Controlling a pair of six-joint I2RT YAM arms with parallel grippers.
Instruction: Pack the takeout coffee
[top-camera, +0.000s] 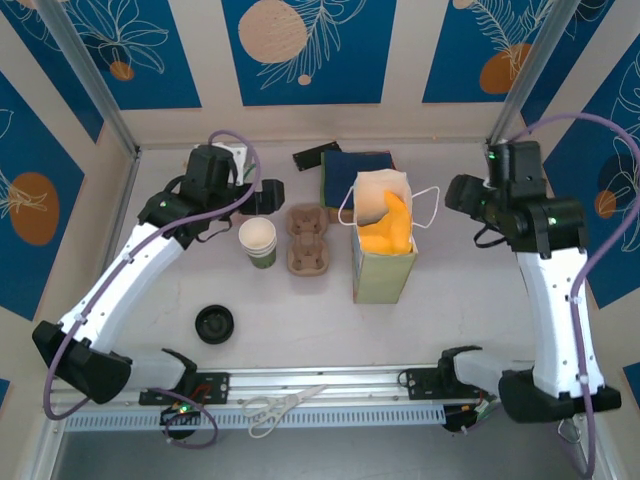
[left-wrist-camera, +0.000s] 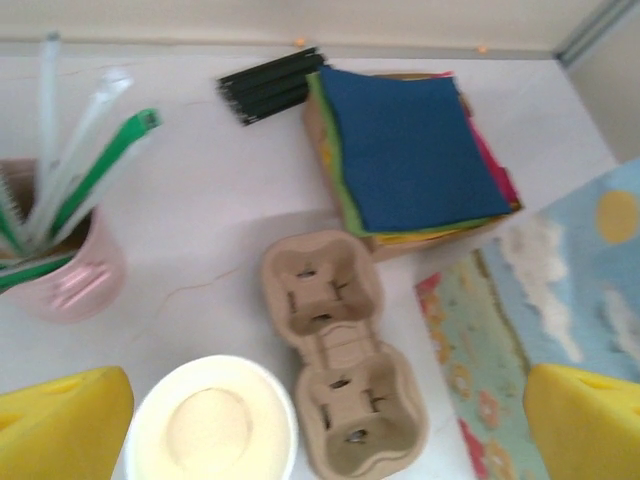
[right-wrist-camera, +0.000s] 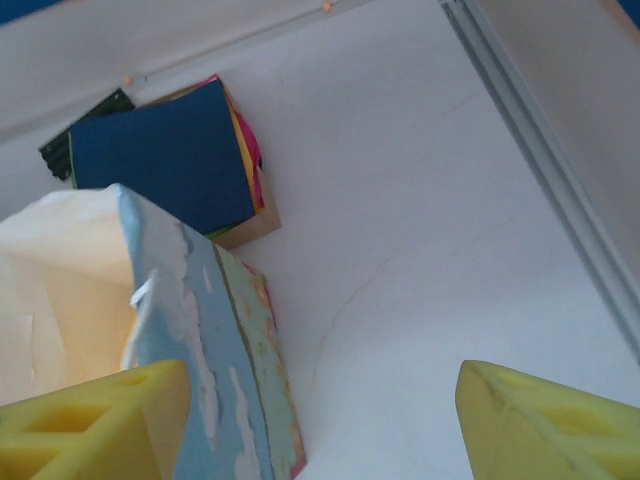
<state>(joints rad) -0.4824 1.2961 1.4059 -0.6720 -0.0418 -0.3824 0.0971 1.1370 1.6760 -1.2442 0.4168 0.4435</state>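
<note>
White tabletop: takeout coffee cup stands upright, lidless, beside the carrier, just under your left gripper, jaws wide apart. Right gripper gapes too, by the bag.

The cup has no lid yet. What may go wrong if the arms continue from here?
1. The cup stands open and the black lid lies apart on the table; packed so, anything inside might spill.
2. The carrier tray sits right beside the cup, so a finger of the open left tool may bump it.
3. The paper bag stands tall and narrow; a cup pushed against its rim might tip it.
</note>
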